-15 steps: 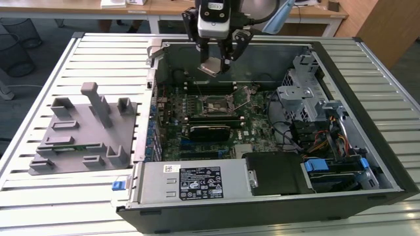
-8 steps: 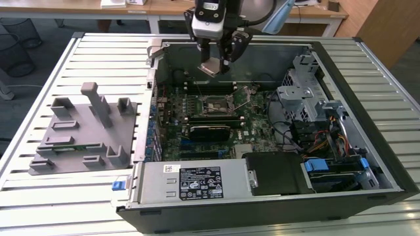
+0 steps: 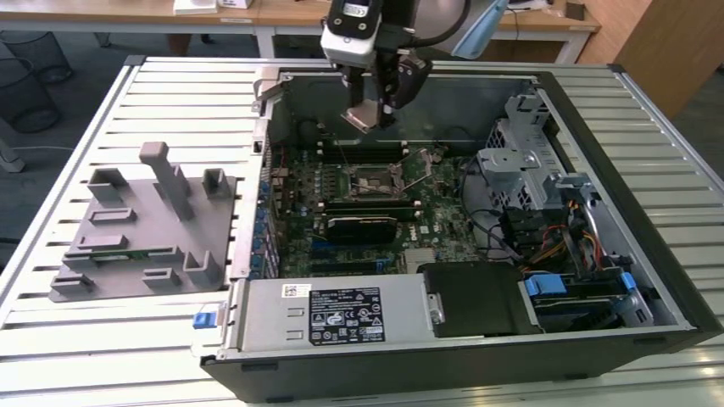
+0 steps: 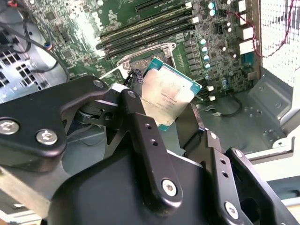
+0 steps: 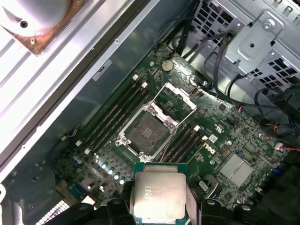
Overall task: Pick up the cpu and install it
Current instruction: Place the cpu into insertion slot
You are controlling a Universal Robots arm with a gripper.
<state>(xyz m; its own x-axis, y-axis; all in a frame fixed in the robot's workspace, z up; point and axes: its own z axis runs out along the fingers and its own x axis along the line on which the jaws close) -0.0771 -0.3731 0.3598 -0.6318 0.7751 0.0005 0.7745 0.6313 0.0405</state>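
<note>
My gripper (image 3: 369,112) hangs over the open computer case, shut on the cpu (image 3: 364,117). The cpu (image 4: 168,96) is a flat square chip with a silver-grey metal top and a green rim, pinched at two opposite edges between the black fingers (image 4: 133,105). In the first wrist view the cpu (image 5: 157,192) is held level, well above the board. The motherboard socket (image 5: 146,132) lies below and ahead of it, with its metal frame swung open. In the exterior view the socket (image 3: 379,181) sits at the middle of the green board, below the gripper.
Black memory slots (image 5: 112,117) flank the socket on both sides. A metal drive cage (image 3: 531,161) with cables fills the case toward the exterior view's right. The power supply (image 3: 328,314) is at the front. A grey parts fixture (image 3: 147,229) stands on the slatted table (image 3: 80,339).
</note>
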